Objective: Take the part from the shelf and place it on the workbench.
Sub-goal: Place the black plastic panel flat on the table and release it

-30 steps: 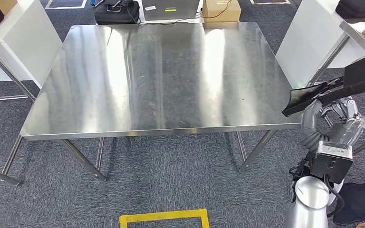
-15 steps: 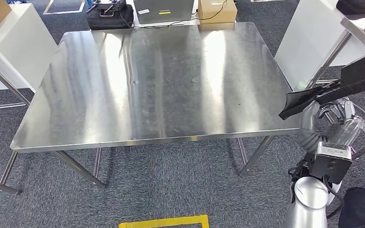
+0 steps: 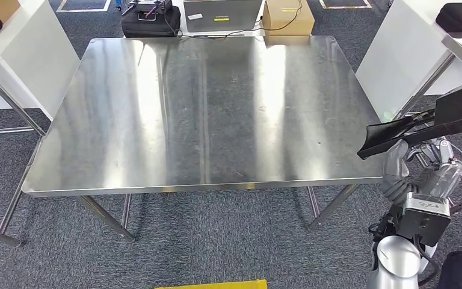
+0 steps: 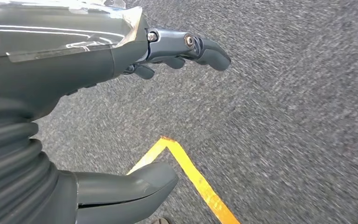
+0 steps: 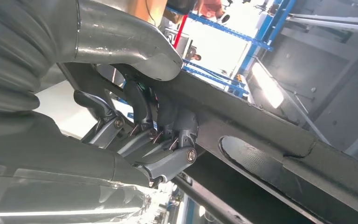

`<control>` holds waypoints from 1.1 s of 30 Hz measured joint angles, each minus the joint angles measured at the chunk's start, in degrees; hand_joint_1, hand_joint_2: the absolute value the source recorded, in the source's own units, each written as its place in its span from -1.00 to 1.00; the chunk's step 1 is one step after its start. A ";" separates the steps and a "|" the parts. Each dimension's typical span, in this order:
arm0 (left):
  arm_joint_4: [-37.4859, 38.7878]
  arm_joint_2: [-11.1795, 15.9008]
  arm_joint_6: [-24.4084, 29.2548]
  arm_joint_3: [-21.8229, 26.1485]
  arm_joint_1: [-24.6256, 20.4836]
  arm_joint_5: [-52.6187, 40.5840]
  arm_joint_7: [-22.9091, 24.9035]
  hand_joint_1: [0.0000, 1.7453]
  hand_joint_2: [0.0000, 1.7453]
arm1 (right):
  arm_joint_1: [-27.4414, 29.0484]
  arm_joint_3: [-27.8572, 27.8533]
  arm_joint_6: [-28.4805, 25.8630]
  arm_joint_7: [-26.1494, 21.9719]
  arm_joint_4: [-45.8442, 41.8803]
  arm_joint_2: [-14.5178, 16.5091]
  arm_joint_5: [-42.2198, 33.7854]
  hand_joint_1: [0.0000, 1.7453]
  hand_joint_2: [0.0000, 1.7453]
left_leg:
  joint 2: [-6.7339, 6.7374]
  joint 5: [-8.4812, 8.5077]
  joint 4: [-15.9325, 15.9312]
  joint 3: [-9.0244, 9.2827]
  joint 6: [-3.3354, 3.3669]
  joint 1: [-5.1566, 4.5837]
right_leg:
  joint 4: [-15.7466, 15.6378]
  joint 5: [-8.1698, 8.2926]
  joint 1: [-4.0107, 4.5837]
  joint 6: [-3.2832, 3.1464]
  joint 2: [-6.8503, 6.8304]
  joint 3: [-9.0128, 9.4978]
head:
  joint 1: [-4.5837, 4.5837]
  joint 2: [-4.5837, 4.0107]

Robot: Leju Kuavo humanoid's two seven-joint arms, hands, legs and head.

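A strip of yellow floor tape (image 3: 212,284) lies on speckled grey carpet (image 3: 216,235) at the very near edge, centred below the table. At the near right, the robot's silver right arm rises to its right hand (image 3: 428,164), whose dark fingers (image 5: 168,140) are wrapped around the long black plastic part (image 3: 424,123); the right wrist view shows the thick grey thumb pressing one side of the bar and the fingers curled against the other, so the part is firmly grasped. The part is carried in the air just beyond the right edge of the table, its flat pointed end reaching toward the table's near right corner without touching it. In the left wrist view, the left hand (image 4: 88,93) hangs over the carpet with its thumb and fingers apart and nothing between them, a yellow tape corner (image 4: 182,163) on the floor beneath. The large bare stainless-steel workbench (image 3: 204,114) takes up the middle, with bright streaks of reflected light across its top. White panels (image 3: 33,54) stand to its left and right. Beyond the far edge, on a white surface, sit a black case (image 3: 150,21), a grey laptop-like device (image 3: 219,13) bearing a small yellow label too small to read, and a closed brown cardboard box (image 3: 287,17) with cables trailing over it.
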 joint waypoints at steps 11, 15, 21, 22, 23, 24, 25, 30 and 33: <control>0.00 0.42 -0.31 -0.01 0.03 -0.03 0.01 -1.00 1.00 | 0.90 -0.17 -0.08 -0.21 -1.16 -0.11 -0.26 1.00 1.00 | 0.29 -7.60 14.70 -7.10 -3.05 0.21 | -7.79 1.93 -0.44 -3.46 0.03 4.79 | -0.22 0.00; 0.00 0.44 -0.44 0.01 0.15 -0.04 -0.07 -1.00 1.00 | 0.91 -0.20 -0.23 -0.21 -1.16 -0.09 -0.44 1.00 1.00 | 0.42 -1.39 9.44 -6.57 -3.11 0.61 | -7.78 1.04 -0.54 -3.11 0.16 5.93 | -0.23 0.00; 0.00 0.50 -0.69 -0.12 0.10 -0.66 -0.45 -1.00 1.00 | 1.22 -0.27 -1.19 -0.17 -1.65 -0.09 -0.48 1.00 1.00 | 0.30 1.01 0.70 -2.27 -1.23 0.03 | -7.97 0.07 -0.07 -1.09 0.10 6.49 | -0.16 0.00; 0.00 0.50 -0.69 -0.14 0.12 -0.79 -0.54 -1.00 1.00 | 1.42 -0.33 -1.30 -0.16 -1.92 -0.09 -0.48 1.00 1.00 | 0.29 1.06 0.41 -2.00 -0.81 0.09 | -7.35 -0.31 -0.09 -0.90 0.07 6.25 | -0.16 0.00; 0.00 0.50 -0.72 -0.17 0.13 -0.89 -0.64 -1.00 1.00 | 1.59 -0.43 -1.41 -0.15 -2.18 -0.09 -0.46 1.00 1.00 | 0.31 1.11 0.11 -1.70 -0.40 0.20 | -5.56 -1.16 -0.07 -0.88 0.06 5.39 | -0.13 0.00; 0.00 0.51 -0.74 -0.20 0.12 -0.97 -0.74 -1.00 1.00 | 1.78 -0.57 -1.55 -0.12 -2.40 -0.10 -0.43 1.00 1.00 | 0.34 1.09 -0.08 -1.44 -0.07 0.28 | -2.51 -2.40 -0.05 -1.05 0.05 3.78 | -0.08 0.00; 0.00 0.51 -0.76 -0.25 0.10 -1.02 -0.82 -1.00 1.00 | 2.04 -0.73 -1.70 -0.08 -2.57 -0.10 -0.36 1.00 1.00 | 0.33 0.94 -0.12 -1.29 0.20 0.23 | 1.64 -3.86 -0.03 -1.26 0.05 1.51 | -0.07 0.00; 0.00 0.44 -0.76 -0.58 0.11 -1.05 -0.98 -1.00 1.00 | 2.99 -1.29 -2.30 0.34 -2.85 -0.03 0.23 1.00 1.00 | 0.16 -0.11 -0.09 -0.04 0.36 0.01 | 3.56 -1.71 0.02 -0.10 0.04 -1.69 | -0.04 0.00; 0.00 0.32 -0.67 -0.64 0.08 -1.06 -1.01 -1.00 1.00 | 3.03 -1.51 -2.63 0.55 -3.20 0.02 0.98 1.00 1.00 | 0.01 -1.09 0.03 0.81 -0.33 -0.37 | -6.67 2.66 0.37 -0.38 0.03 2.89 | -0.04 0.00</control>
